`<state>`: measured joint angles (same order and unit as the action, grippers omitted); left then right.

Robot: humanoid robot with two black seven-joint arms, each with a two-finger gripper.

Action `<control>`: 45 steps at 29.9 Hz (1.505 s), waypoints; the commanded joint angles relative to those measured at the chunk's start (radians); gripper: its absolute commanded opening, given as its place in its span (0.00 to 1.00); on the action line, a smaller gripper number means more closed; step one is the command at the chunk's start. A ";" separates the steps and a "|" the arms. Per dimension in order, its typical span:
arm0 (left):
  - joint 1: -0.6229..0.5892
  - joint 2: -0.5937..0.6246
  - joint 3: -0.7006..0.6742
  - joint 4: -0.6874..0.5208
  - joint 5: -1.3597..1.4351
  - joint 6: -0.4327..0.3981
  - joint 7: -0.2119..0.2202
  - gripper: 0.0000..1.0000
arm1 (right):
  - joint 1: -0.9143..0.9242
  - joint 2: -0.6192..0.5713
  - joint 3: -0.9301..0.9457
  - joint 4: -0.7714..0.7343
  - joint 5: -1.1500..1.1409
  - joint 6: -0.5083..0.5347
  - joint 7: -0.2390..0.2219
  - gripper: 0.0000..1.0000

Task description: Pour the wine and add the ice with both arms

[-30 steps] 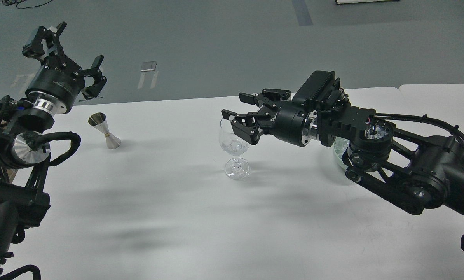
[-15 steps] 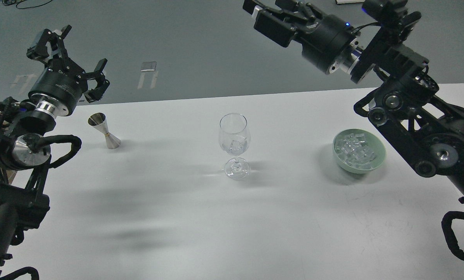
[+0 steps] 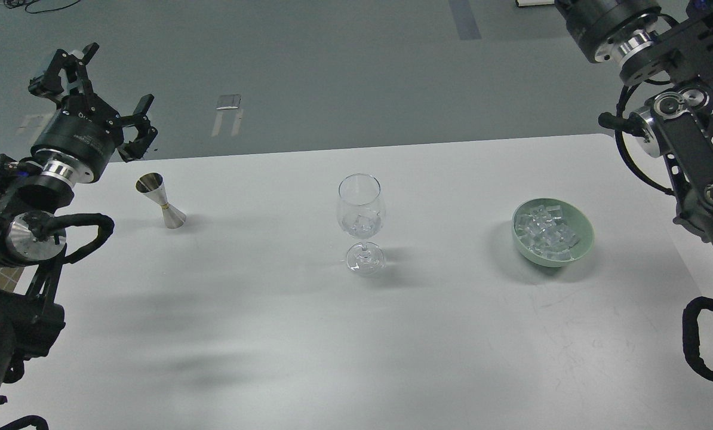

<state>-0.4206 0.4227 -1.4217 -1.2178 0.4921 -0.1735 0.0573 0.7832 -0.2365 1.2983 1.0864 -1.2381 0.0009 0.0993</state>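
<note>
A clear stemmed glass (image 3: 360, 206) stands upright in the middle of the white table (image 3: 261, 334). At least one ice cube (image 3: 363, 223) lies low in its bowl, in what looks like a little clear wine. More ice (image 3: 549, 232) fills a pale green bowl (image 3: 582, 240) to the right. My left gripper (image 3: 101, 98) hangs open and empty above the table's far left corner, behind a steel jigger (image 3: 162, 201). My right arm (image 3: 679, 125) rises along the right edge; its gripper end is cut off by the top of the view.
The jigger stands upright near the far left. The table's far edge runs behind the glass, with grey floor beyond. The right arm's links and a cable loop (image 3: 706, 352) overhang the table's right edge.
My right gripper has lifted away from the glass, swinging up and right until it left the view. The green bowl it hid now shows. The left gripper has drifted slightly left.
</note>
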 commanded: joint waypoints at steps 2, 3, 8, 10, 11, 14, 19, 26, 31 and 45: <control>0.000 -0.005 -0.005 0.003 -0.003 0.000 -0.057 0.98 | 0.008 0.052 0.027 -0.078 0.268 -0.056 0.003 0.96; 0.000 -0.005 -0.005 0.003 -0.003 0.000 -0.057 0.98 | 0.008 0.052 0.027 -0.079 0.269 -0.056 0.003 0.96; -0.023 -0.012 -0.005 0.026 0.005 0.014 -0.079 0.98 | 0.001 0.083 0.015 -0.089 0.471 -0.006 0.002 0.99; -0.058 -0.016 -0.003 0.078 0.008 0.012 -0.080 0.98 | 0.007 0.106 0.018 -0.115 0.499 0.046 0.002 0.99; -0.073 -0.018 -0.002 0.099 0.009 0.011 -0.080 0.98 | 0.008 0.115 0.021 -0.129 0.508 0.066 0.002 0.99; -0.133 -0.030 0.003 0.198 0.013 -0.003 -0.080 0.98 | 0.053 0.167 0.021 -0.218 0.517 0.137 0.002 0.99; -0.164 -0.033 0.017 0.256 0.014 -0.026 -0.079 0.98 | 0.088 0.221 0.036 -0.354 0.538 0.289 0.002 0.96; -0.164 -0.076 0.038 0.279 0.019 -0.017 -0.100 0.98 | 0.108 0.237 0.049 -0.418 0.670 0.287 0.003 0.97; -0.176 -0.078 0.038 0.279 0.019 -0.023 -0.103 0.98 | 0.108 0.237 0.091 -0.418 0.681 0.289 0.005 0.98; -0.181 -0.144 0.083 0.279 0.065 -0.026 -0.103 0.98 | 0.111 0.232 0.125 -0.431 0.683 0.278 0.019 0.99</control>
<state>-0.5994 0.2794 -1.3397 -0.9388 0.5524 -0.1992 -0.0462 0.8955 0.0001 1.4087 0.6603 -0.5554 0.2869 0.1130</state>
